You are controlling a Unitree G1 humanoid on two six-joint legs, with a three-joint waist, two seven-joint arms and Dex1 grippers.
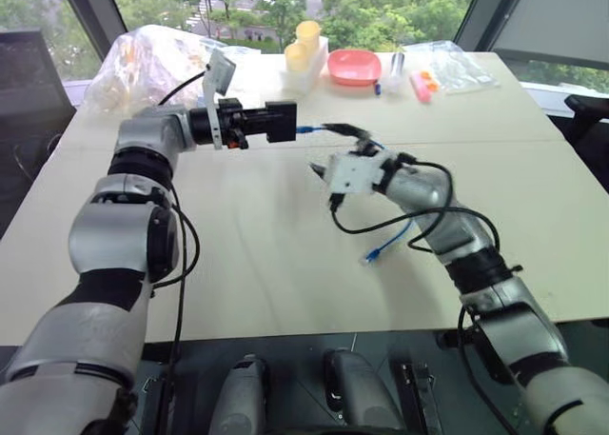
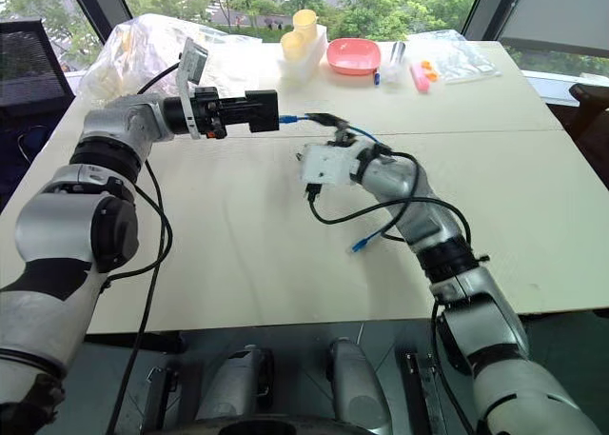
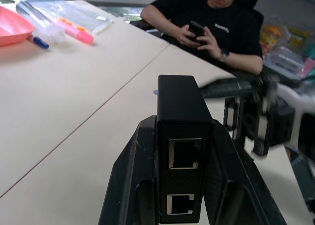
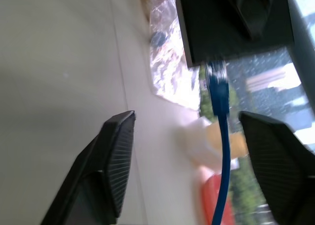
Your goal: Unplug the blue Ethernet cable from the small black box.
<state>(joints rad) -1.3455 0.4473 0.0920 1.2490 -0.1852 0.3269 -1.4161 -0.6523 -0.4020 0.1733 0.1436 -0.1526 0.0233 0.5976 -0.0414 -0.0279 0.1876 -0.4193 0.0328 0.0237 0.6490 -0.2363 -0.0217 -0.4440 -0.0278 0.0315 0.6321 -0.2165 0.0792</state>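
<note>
- Left gripper (image 3: 183, 185) fingers clamped on both sides of the small black box (image 3: 182, 151), held up above the table (image 1: 285, 254); two empty ports face the left wrist camera.
- Box also seen in the head views at the end of the left arm, pointing toward the right arm.
- Blue Ethernet cable (image 4: 220, 116) plug sits in the box's far side; cord runs out between the right fingers.
- Right gripper (image 4: 197, 161) fingers spread wide, either side of the cable, not touching it.
- Cable's other end with its plug (image 1: 371, 256) lies on the table beside the right forearm.
- Far edge of the table: pink bowl (image 1: 354, 67), yellow cups (image 1: 303, 43), plastic bags (image 1: 152, 59).
- Person in a black shirt (image 3: 216, 23) sits across the table, holding a phone.
</note>
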